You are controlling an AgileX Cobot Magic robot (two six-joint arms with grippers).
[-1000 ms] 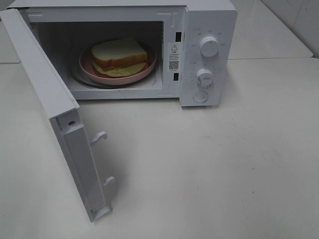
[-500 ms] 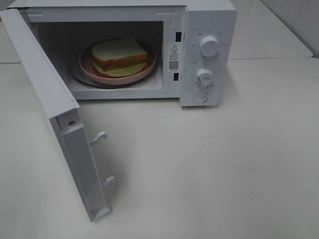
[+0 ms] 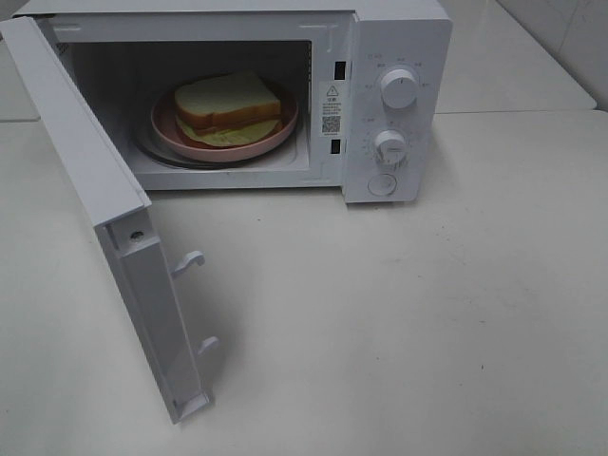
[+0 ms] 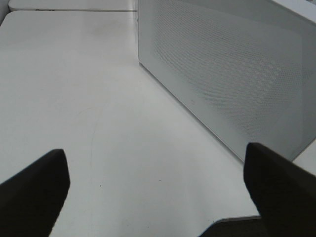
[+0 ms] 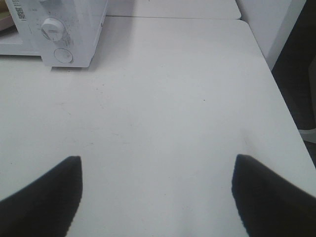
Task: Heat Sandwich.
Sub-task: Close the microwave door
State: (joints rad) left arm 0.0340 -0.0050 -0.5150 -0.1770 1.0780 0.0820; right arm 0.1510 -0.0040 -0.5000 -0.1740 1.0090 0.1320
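Observation:
The sandwich [image 3: 226, 106], white bread with green lettuce showing at its edge, lies on a round pink plate [image 3: 281, 133] inside the white microwave [image 3: 399, 38]. The microwave door [image 3: 95, 199] stands wide open toward the front left. Neither arm shows in the exterior high view. My left gripper [image 4: 155, 190] is open over bare table, with the door's perforated outer face [image 4: 232, 74] ahead of it. My right gripper [image 5: 157, 190] is open too, nothing between its dark fingers, and the microwave's control panel [image 5: 59, 34] lies far ahead of it.
Two knobs [image 3: 399, 87] and a round button [image 3: 382, 185] sit on the microwave's right panel. Two latch hooks [image 3: 190, 261] stick out of the door's edge. The white table [image 3: 427, 313] ends at an edge [image 5: 279, 84] to the right, with a dark gap beyond.

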